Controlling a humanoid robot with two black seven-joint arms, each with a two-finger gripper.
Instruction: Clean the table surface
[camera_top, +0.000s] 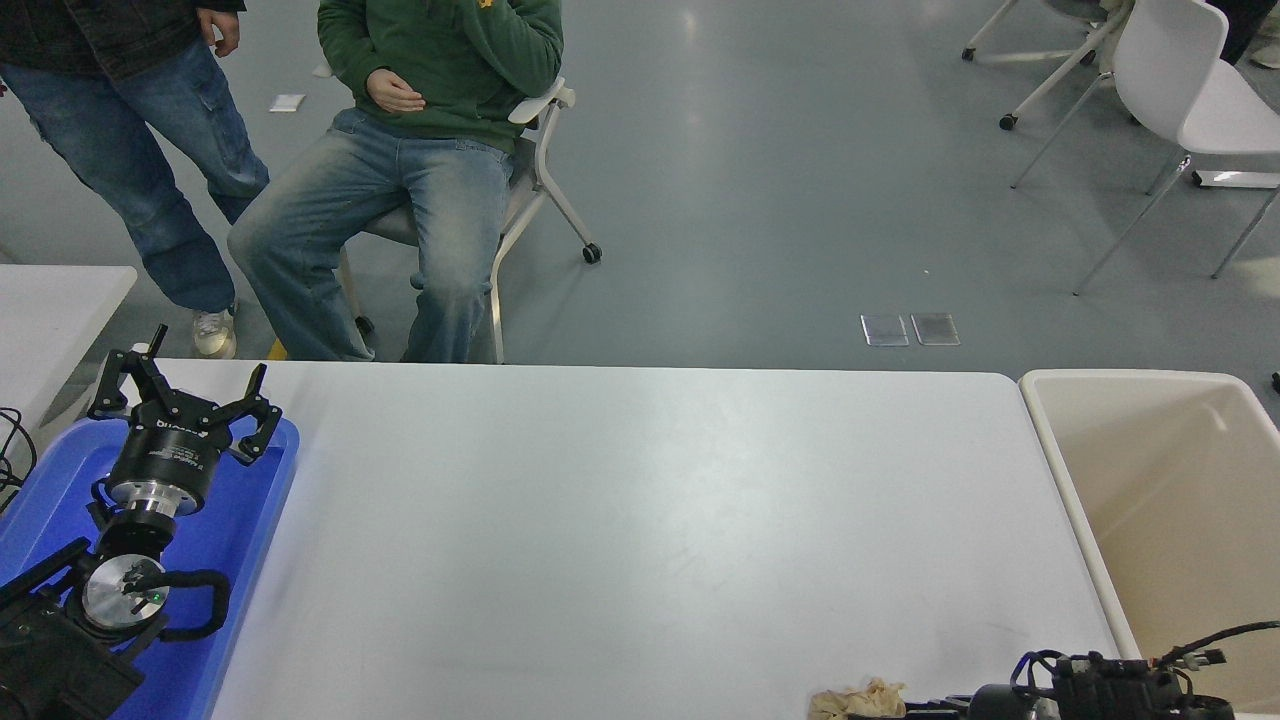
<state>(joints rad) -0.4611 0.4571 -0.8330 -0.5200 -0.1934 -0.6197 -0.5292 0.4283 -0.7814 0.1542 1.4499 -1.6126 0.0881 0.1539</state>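
A wide, smooth matte-white tabletop fills the middle of the head view, with a cream plastic bin standing just off its right end, nothing showing inside the part in view. At the tabletop's left end lies a blue plastic tray, over which the parked left gripper hangs with its black fingers spread wide. At the tabletop's near right edge a crumpled beige cloth sits at the tip of the right gripper; whether its claw grips the cloth cannot be told. Beyond the tabletop's far edge, a person in a green sweatshirt sits on a chair; another in jeans stands alongside.
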